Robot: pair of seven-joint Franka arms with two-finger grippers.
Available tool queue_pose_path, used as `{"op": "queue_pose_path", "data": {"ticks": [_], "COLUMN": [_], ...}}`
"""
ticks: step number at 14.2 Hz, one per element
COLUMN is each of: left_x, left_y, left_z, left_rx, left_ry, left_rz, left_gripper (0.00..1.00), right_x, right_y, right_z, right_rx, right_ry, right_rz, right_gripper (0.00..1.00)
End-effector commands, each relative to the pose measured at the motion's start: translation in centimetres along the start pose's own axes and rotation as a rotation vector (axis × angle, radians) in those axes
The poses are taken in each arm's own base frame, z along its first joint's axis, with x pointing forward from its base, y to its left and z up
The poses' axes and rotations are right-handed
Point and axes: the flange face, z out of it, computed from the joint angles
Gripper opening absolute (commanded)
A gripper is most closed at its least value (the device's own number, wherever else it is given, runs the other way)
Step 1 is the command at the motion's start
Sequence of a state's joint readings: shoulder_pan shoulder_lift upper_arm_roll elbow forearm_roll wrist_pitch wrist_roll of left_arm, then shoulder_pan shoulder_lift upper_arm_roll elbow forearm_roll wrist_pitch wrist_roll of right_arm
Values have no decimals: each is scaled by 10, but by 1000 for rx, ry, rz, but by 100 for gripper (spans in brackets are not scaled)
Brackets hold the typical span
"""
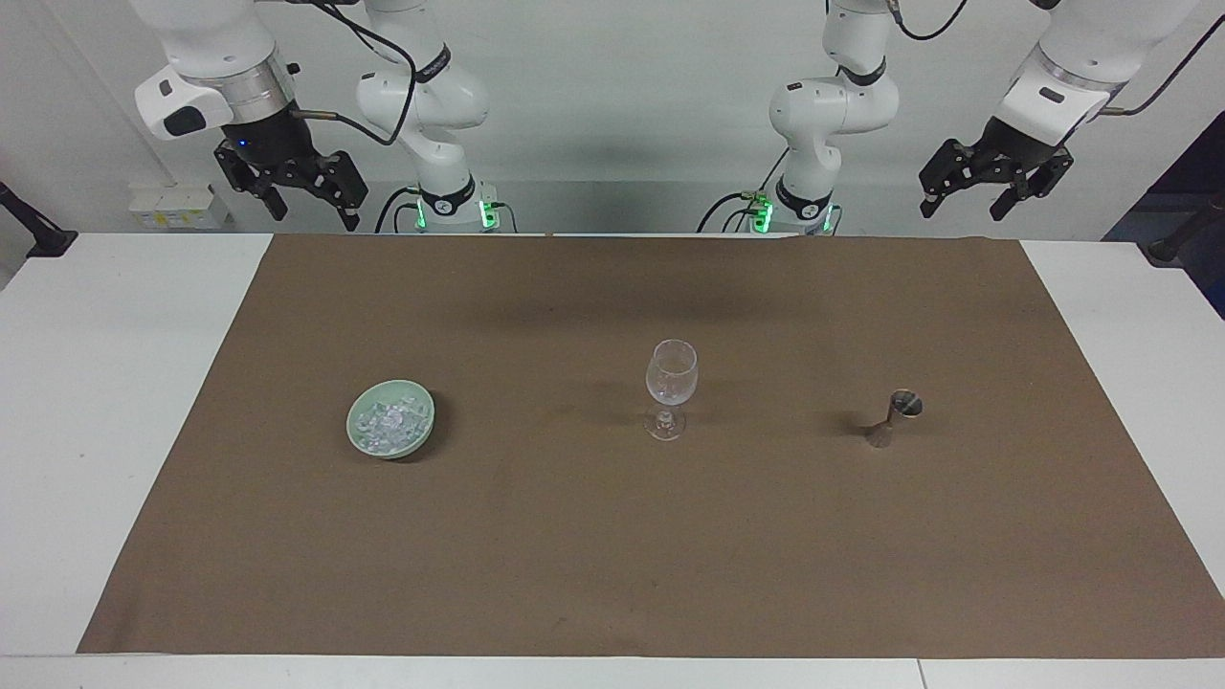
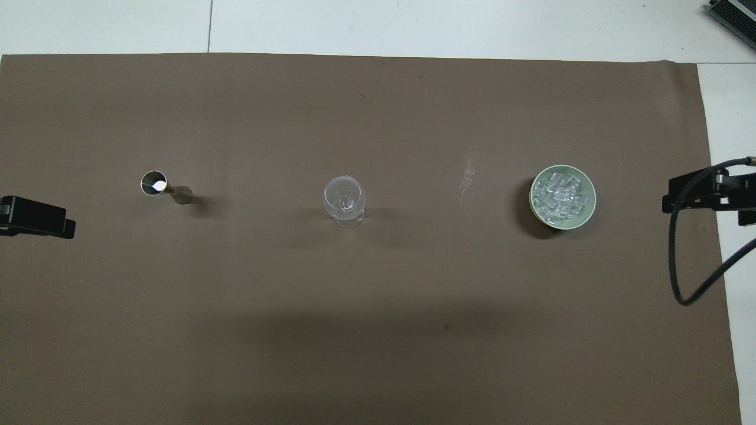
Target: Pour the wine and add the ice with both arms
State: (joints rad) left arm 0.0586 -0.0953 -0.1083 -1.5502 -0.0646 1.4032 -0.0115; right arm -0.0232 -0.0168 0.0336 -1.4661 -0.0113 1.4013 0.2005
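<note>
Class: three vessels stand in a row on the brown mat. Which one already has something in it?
The green bowl, toward the right arm's end, is heaped with ice. The wine glass in the middle looks empty; what the metal jigger holds cannot be told.

a robotics lab: two white robot arms (image 1: 431, 96) bolted at a white table (image 1: 96, 383) under a brown mat (image 1: 612, 536), bare white wall (image 1: 622, 96), loose cables (image 2: 685, 277) trailing from the grippers.

Bright, even overhead light; soft shadows on the brown mat (image 1: 612, 536) (glare streak in overhead view); sharp focus
</note>
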Motion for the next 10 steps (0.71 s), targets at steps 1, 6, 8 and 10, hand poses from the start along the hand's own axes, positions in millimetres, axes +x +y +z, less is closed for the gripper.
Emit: {"op": "queue_pose_path", "data": {"ticks": [1,6,8,10], "left_x": [0,9,10,11], "left_y": [2,-4,-1,0], "left_z": [-2,48,63,86], "left_rx": [-27,-29,-30,-29], "left_ry": [27,-32,-65,-110], "left_rz": [-21,-40,-39,-34], "left_gripper": [100,100,100,100], "right_x": [-4,-3,-3,-3], "right_y": [7,6,6,6], "right_z": [-5,-8,-7,-8], "right_rx": [-7,5,4,6], "right_ry": [-28,-15,-16,-13], "right_rz": [-8,-6,-7,-7], "right_gripper": [100,100,100,100]}}
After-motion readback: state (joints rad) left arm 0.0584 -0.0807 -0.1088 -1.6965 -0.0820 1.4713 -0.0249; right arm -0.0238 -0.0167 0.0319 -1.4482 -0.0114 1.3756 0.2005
